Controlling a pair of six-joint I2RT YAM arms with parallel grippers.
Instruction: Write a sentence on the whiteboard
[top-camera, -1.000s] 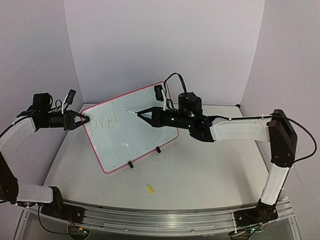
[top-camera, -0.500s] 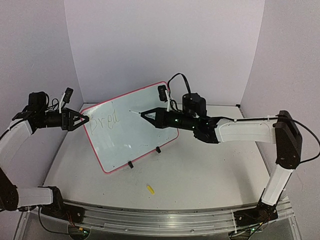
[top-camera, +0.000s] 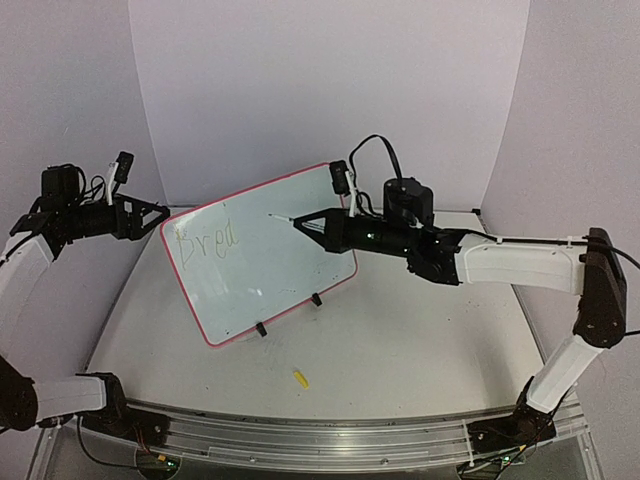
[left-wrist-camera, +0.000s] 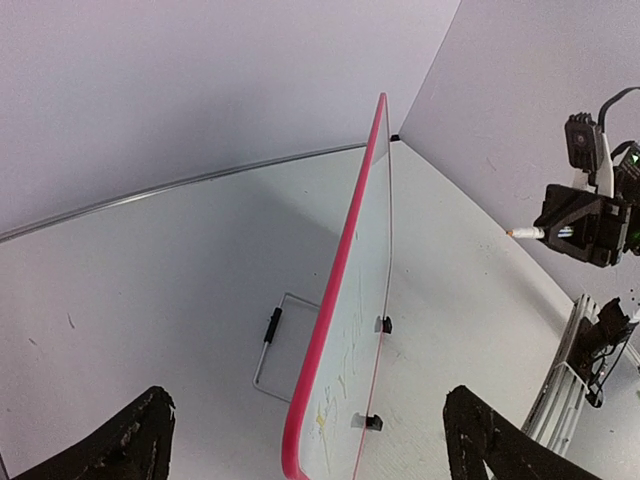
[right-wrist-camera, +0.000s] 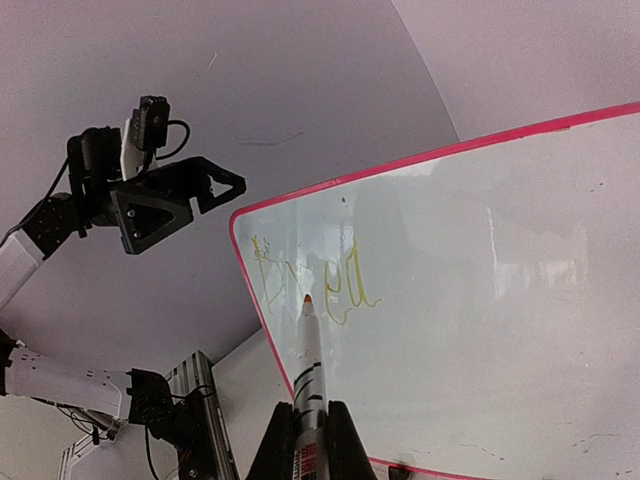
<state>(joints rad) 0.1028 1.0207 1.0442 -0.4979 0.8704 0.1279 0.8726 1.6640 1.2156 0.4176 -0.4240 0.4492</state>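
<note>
The whiteboard (top-camera: 262, 262), glossy white with a pink-red border, leans on two black clip feet and carries yellow handwriting (top-camera: 205, 240) near its upper left. My left gripper (top-camera: 152, 214) is open, a little to the left of the board's left edge and not touching it. In the left wrist view the board's pink edge (left-wrist-camera: 338, 300) runs between the spread fingers (left-wrist-camera: 150, 435). My right gripper (right-wrist-camera: 308, 420) is shut on a white marker (right-wrist-camera: 304, 355). Its orange tip (right-wrist-camera: 306, 299) points at the writing and stays off the board face (right-wrist-camera: 480, 300).
A small yellow cap (top-camera: 300, 378) lies on the table in front of the board. A wire stand (left-wrist-camera: 272, 350) props the board from behind. An aluminium rail (top-camera: 300, 436) runs along the near edge. Lilac walls close the back and sides.
My left gripper has opened, let go of the board's left edge and drawn back to the left. The right gripper with the marker has shifted slightly right and up.
</note>
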